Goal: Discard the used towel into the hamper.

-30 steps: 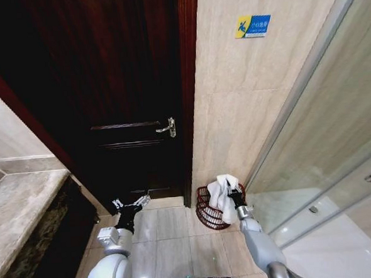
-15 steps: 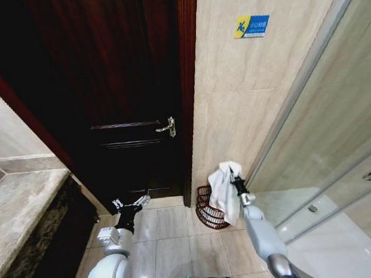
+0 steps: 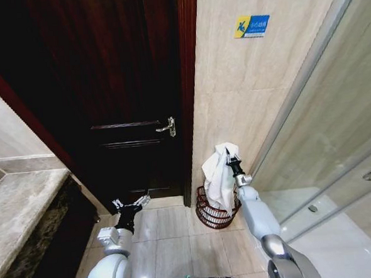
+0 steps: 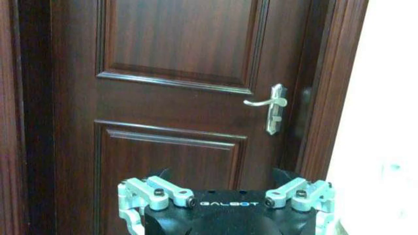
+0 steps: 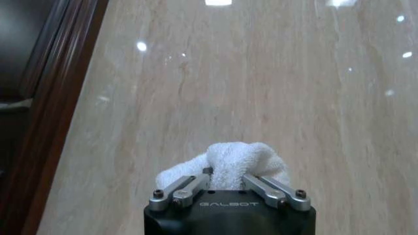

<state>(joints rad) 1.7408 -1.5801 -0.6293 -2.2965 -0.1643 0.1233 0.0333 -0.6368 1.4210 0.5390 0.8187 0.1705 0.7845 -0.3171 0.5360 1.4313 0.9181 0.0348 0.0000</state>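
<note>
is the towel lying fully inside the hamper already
No, the right gripper holds the white towel up by its top end, so it hangs above the hamper with its lower end at the rim.

Bright overhead glare spots on the glossy wall tiles (image 5: 261,98), dark door (image 3: 107,87) perhaps underexposed, wide-angle bending at edges.

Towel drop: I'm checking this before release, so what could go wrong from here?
1. The towel hangs from the right gripper with its lower end at the hamper rim, so it may drape over the edge rather than fall inside.
2. The hamper looks light and openwork; the cloth could snag on its ribs or tip it.
3. The wall is close behind the gripper, leaving little margin.
</note>
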